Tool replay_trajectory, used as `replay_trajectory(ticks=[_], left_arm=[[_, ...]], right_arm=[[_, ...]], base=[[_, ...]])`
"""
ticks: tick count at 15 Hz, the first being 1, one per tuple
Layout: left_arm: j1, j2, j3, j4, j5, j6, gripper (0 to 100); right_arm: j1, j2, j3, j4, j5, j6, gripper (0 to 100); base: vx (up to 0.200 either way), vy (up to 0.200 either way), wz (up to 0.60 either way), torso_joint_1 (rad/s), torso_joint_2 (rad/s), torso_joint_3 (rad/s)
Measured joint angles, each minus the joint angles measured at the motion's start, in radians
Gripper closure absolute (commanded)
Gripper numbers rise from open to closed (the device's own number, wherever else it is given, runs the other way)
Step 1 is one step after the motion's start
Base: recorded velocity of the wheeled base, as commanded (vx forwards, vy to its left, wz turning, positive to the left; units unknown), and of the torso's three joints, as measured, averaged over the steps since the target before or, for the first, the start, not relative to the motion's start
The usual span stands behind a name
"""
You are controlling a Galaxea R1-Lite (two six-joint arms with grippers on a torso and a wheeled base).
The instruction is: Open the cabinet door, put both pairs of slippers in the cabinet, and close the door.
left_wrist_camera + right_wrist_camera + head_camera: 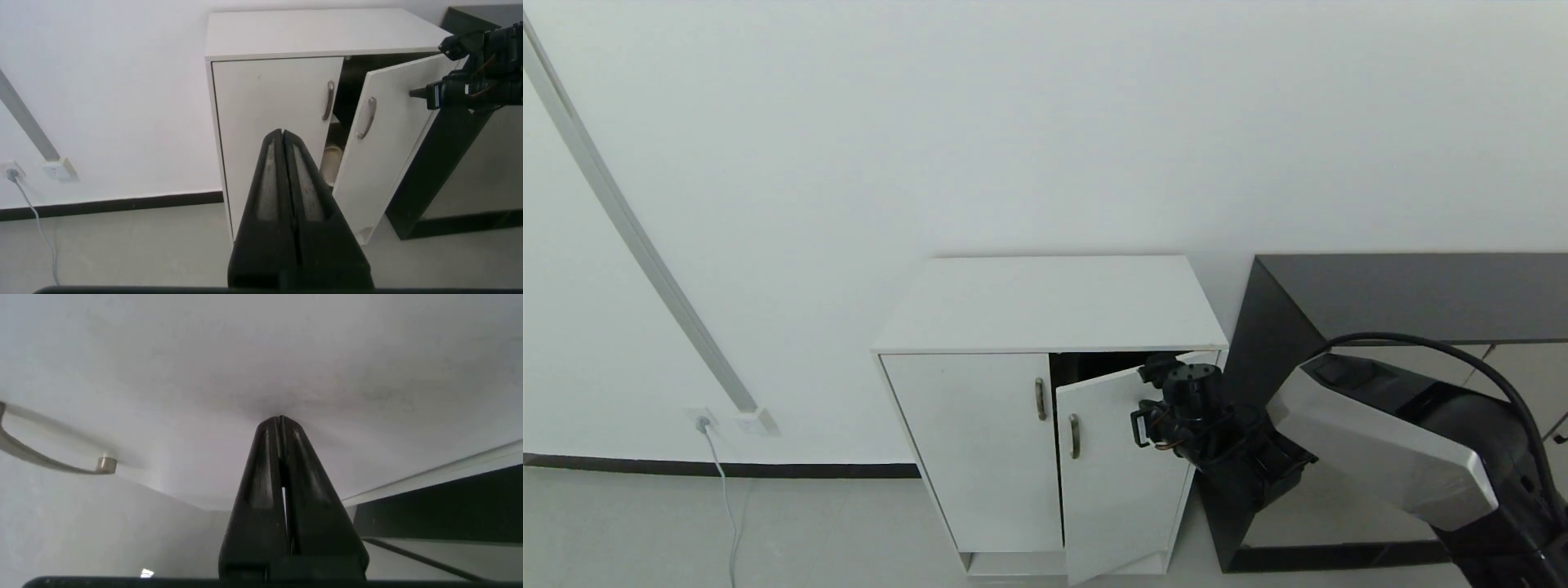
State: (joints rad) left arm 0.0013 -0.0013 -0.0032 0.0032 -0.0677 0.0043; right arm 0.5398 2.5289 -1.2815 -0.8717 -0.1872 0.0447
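The white cabinet (1052, 304) stands against the wall. Its left door (972, 449) is closed and its right door (1123, 482) hangs partly ajar. My right gripper (1145, 408) is shut, its tips against the outer face of the right door near the top, on the hinge side of the handle (49, 453). The left wrist view shows that right gripper (425, 92) on the door (384, 139). Through the gap a pale beige shape (331, 157) lies inside; I cannot tell what it is. My left gripper (282, 135) is shut on nothing, well back from the cabinet.
A black cabinet (1405, 294) with a glossy front stands directly right of the white one. A wall socket (703, 422) with a cable hanging to the floor sits at the left. A grey strip (629, 229) runs slantwise down the wall. Bare floor lies before the cabinet.
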Motion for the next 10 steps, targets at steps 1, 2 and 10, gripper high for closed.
replay_trajectory(ticks=[1, 2, 10], left_arm=[[0.000, 0.000, 0.000, 0.000, 0.000, 0.000, 100], [0.000, 0.000, 0.000, 0.000, 0.000, 0.000, 100], [0.000, 0.000, 0.000, 0.000, 0.000, 0.000, 100]], right_arm=[[0.000, 0.003, -0.011, 0.007, 0.000, 0.000, 100], [-0.001, 0.006, -0.024, 0.011, 0.000, 0.000, 100], [-0.015, 0.027, -0.133, 0.094, -0.001, 0.000, 100]], base=[[0.000, 0.000, 0.00, 0.000, 0.00, 0.000], [0.000, 0.000, 0.00, 0.000, 0.00, 0.000], [0.000, 0.000, 0.00, 0.000, 0.00, 0.000]])
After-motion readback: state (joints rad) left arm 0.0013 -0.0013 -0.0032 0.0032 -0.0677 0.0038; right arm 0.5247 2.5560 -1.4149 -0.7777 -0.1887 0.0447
